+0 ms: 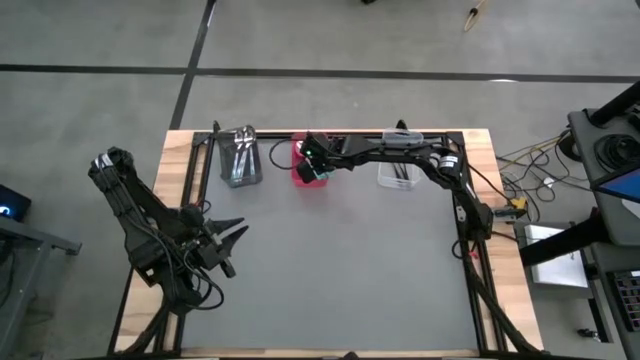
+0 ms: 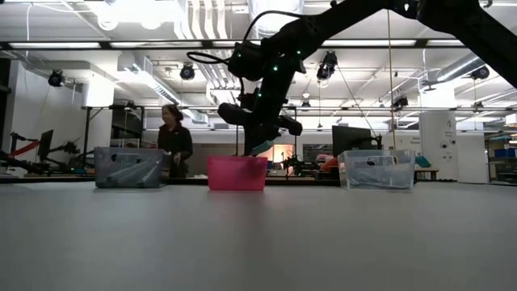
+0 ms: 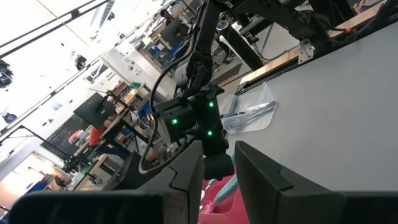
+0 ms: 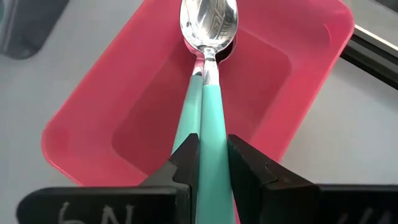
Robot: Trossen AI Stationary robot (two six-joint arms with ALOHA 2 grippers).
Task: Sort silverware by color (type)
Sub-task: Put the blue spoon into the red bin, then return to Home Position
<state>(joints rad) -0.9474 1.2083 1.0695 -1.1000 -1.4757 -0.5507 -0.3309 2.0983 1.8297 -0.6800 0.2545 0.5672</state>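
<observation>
Over the pink bin, at the table's far edge, my right gripper is shut on a teal-handled silver spoon. The spoon's bowl points down into the bin. Close beside it, lower in the bin, a second teal handle shows. The low view has the gripper just above the pink bin. My left gripper hovers open and holding nothing over the table's left side. My right gripper pinches the spoon's teal handle between its two fingers, which lie along it. It comes from above, slanting down toward the bin. The spoon juts out ahead of the fingers, bowl end lowest inside the bin. Whether the bowl touches the floor I cannot tell.
A grey bin with silver spoons stands left of the pink one. A clear bin with dark spoons stands to its right. A black frame runs around the grey table. A person stands in the room beyond the table.
</observation>
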